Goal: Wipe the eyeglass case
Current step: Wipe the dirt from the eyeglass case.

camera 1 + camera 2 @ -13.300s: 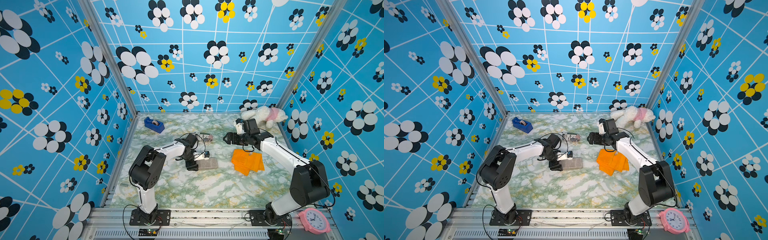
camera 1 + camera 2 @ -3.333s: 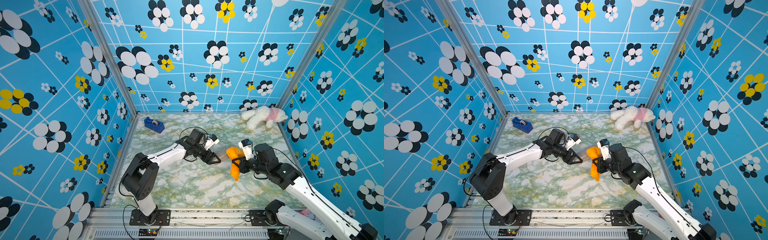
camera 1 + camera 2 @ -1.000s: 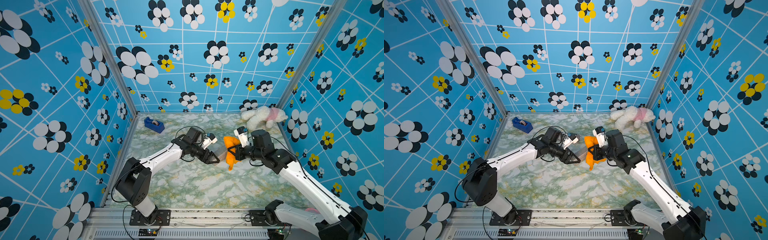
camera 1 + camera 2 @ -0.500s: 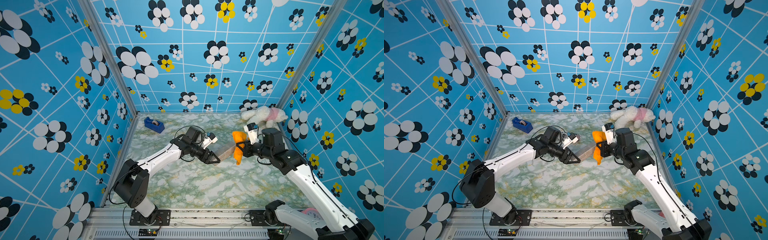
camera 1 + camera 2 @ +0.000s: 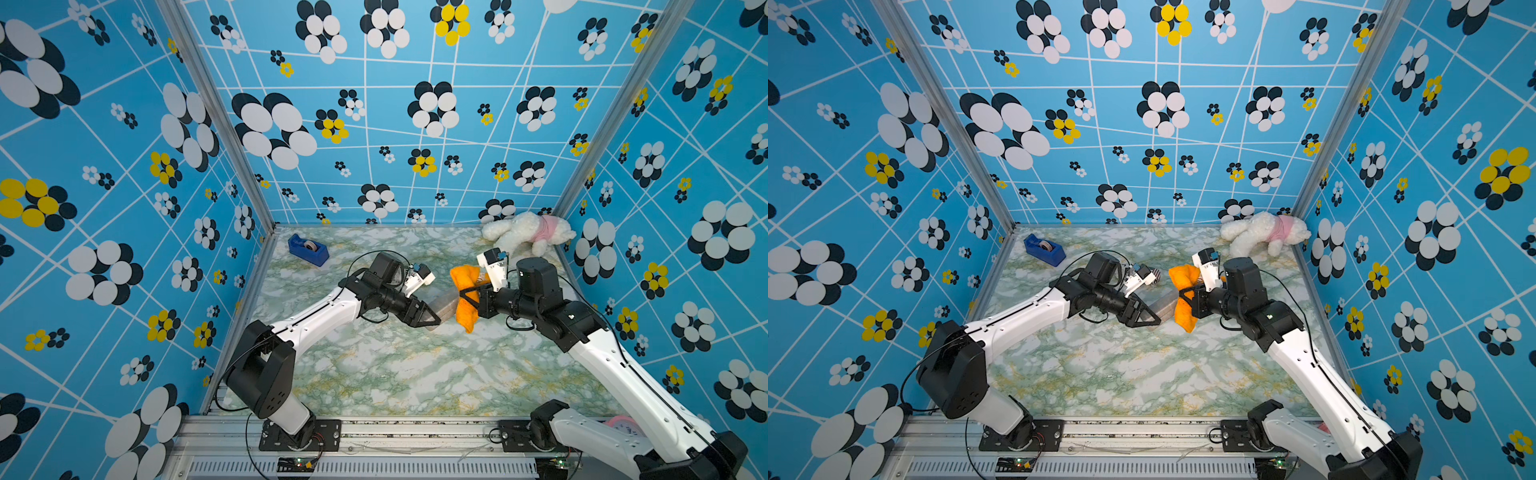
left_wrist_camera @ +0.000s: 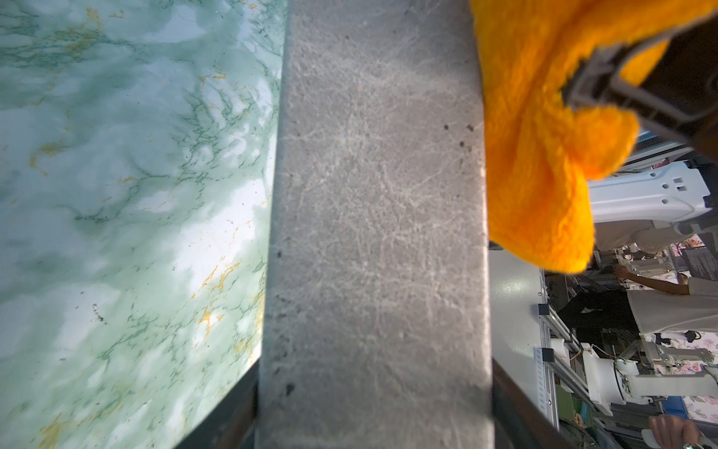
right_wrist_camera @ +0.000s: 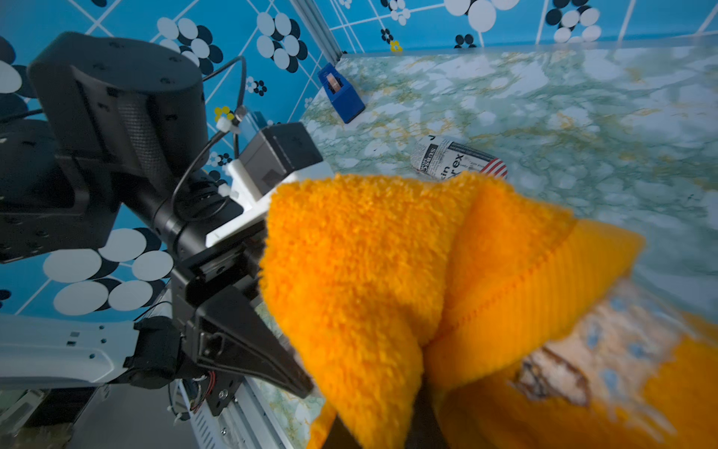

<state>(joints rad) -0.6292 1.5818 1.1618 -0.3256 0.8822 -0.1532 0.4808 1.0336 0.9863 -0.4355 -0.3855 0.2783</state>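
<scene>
So, mid-job I'd say. Just right of centre in both top views, the left end effector (image 5: 434, 321) is clamped on one end of the grey textured rectangular eyeglass case (image 5: 445, 300), holding it up off the green marbled tabletop (image 5: 374, 374). The right end effector (image 5: 464, 294) is pinched tight on a fluffy orange microfibre cloth (image 5: 466, 316), which touches the case's far end. Both pickups look done. Judging by the specks on the case's long face in the left wrist view, most of the wiping is left.
</scene>
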